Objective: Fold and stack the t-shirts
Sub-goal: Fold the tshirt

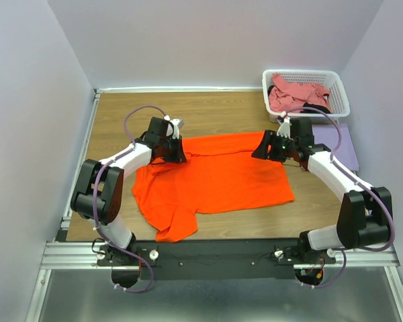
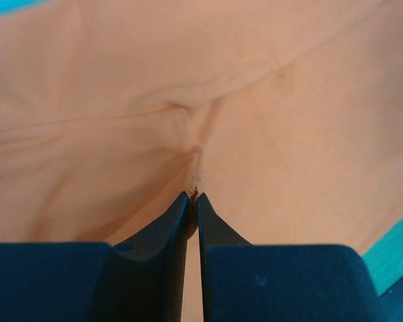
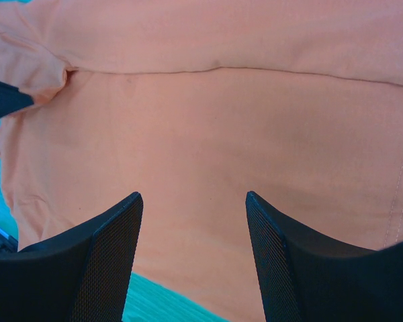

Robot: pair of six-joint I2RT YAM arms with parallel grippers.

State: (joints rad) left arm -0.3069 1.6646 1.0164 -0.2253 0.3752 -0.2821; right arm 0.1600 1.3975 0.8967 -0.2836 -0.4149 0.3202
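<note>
Now left pincer (image 2: pixel 193 196) nips orange shirt (image 1: pixel 221 181); right pincer (image 3: pixel 193 196) spread above it.

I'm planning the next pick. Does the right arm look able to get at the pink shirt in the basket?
Probably yes. The right gripper is open and empty above the orange shirt, and the pink shirt lies uncovered in the basket just beyond it.

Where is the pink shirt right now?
In the top view, the pink shirt lies bunched in the white basket at the far right corner of the table, just beyond the lavender shirt.
</note>
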